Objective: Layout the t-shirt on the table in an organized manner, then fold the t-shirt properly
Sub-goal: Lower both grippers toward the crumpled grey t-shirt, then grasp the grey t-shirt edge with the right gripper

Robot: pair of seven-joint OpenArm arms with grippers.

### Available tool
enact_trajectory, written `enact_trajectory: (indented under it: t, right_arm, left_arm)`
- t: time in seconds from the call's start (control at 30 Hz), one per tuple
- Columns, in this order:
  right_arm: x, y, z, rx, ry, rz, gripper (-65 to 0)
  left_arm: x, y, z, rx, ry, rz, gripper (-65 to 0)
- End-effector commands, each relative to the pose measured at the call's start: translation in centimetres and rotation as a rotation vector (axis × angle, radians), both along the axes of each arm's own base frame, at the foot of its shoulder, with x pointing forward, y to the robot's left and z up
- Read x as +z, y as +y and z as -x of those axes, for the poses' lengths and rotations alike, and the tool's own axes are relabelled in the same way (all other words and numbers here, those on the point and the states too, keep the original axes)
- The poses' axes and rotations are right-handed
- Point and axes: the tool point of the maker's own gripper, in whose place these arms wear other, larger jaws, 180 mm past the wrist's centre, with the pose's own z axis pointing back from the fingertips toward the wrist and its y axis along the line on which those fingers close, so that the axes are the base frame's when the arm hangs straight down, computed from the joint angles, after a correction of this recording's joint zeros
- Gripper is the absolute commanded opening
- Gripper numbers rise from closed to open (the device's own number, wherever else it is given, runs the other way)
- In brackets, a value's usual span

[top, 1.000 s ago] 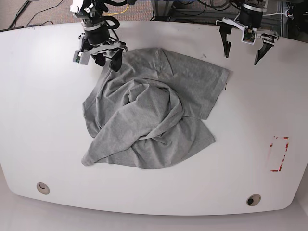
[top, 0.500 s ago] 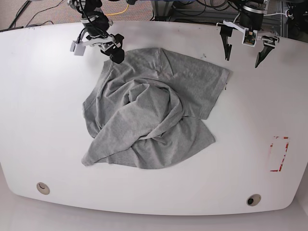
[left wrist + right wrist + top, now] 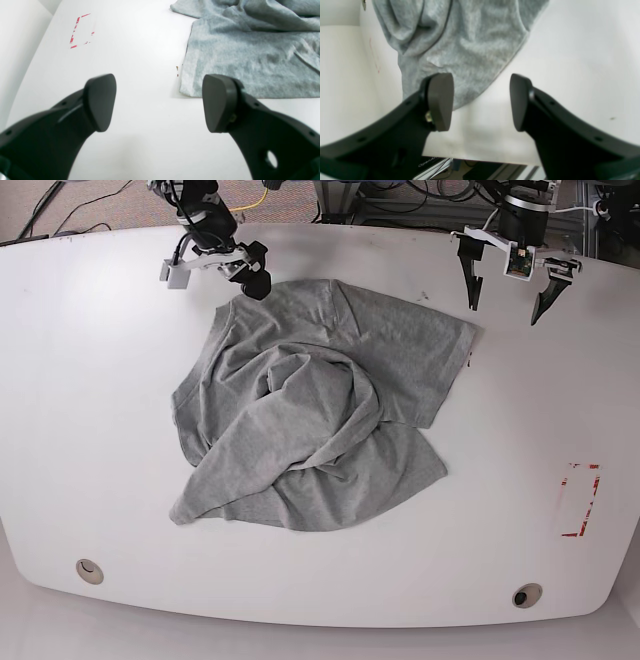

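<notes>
The grey t-shirt (image 3: 310, 410) lies crumpled in a heap on the middle of the white table (image 3: 90, 430), folded over itself, with no print showing. My right gripper (image 3: 250, 278) hovers at the shirt's far left corner, open. In the right wrist view that gripper (image 3: 481, 100) has bare table between its fingers and the t-shirt (image 3: 460, 50) corner lies just beyond the left finger. My left gripper (image 3: 503, 308) hangs wide open above the far right of the table. In the left wrist view the gripper (image 3: 158, 102) is empty, and the t-shirt's (image 3: 250, 55) edge lies ahead to the right.
A red tape rectangle (image 3: 580, 500) marks the table's right side and also shows in the left wrist view as the tape (image 3: 80, 31). Two round grommets (image 3: 89, 571) (image 3: 526, 595) sit near the front edge. Cables and floor lie behind the far edge.
My right gripper has drawn back toward the table's far edge. The left arm shifted slightly. The shirt has not moved.
</notes>
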Motion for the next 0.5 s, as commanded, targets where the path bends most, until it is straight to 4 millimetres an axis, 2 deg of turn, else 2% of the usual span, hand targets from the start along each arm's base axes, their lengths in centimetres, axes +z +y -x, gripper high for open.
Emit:
enact_trajectory:
  t: [0.0, 0.27, 0.47]
  right_arm:
    - [0.8, 0.0, -0.5, -0.003, -0.034, -0.006, -30.8]
    - [-1.0, 1.0, -0.4, 0.047, 0.029, -0.048, -30.8]
    - [-1.6, 0.8, -0.6, 0.054, 0.038, -0.049, -30.8]
  left_arm:
    - [1.2, 0.4, -0.2, -0.001, -0.041, -0.011, -14.0]
    - [1.5, 1.7, -0.3, 0.027, -0.051, -0.037, -14.0]
    - [1.7, 2.4, -0.3, 0.04, -0.055, -0.054, -14.0]
